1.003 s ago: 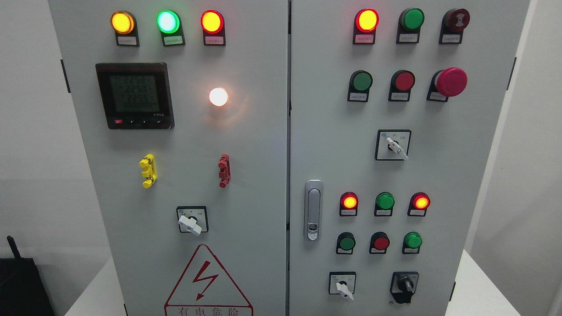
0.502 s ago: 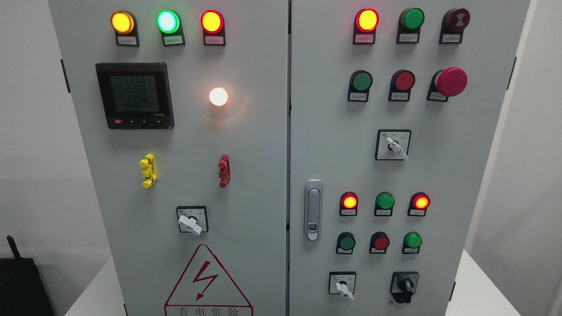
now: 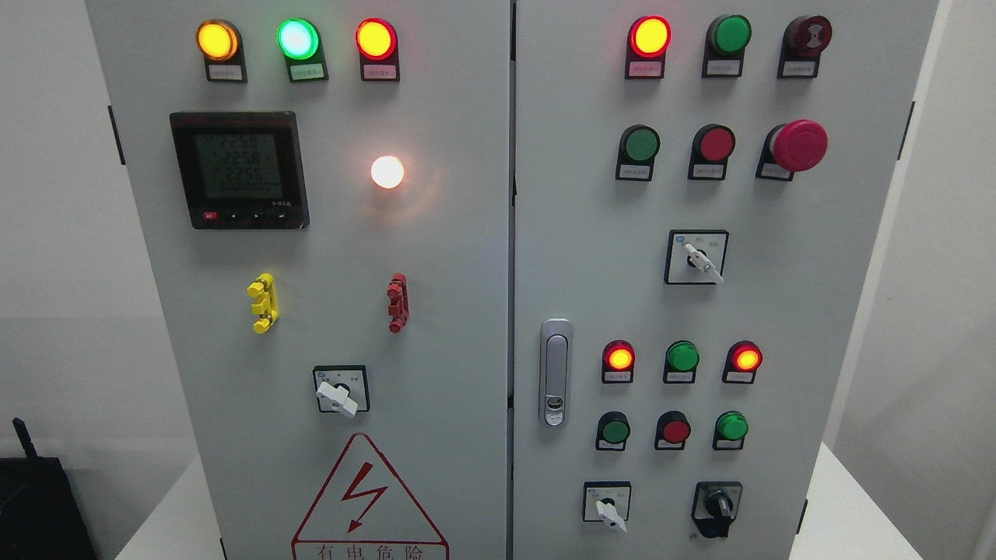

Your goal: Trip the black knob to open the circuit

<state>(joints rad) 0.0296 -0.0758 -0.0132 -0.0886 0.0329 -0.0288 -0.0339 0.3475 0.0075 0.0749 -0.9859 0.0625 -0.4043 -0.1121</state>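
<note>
Black knob point(image 3: 718, 507) untouched, lower right.

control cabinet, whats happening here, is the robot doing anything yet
Nothing is being handled at this moment: neither robot hand shows in the head view. The grey two-door control cabinet fills the picture, with several lamps lit and its black digital meter showing readings. The black rotary knob sits at the lower right of the right door, untouched, beside a white-handled selector switch. The silver door latch lies flat against the door.
</note>
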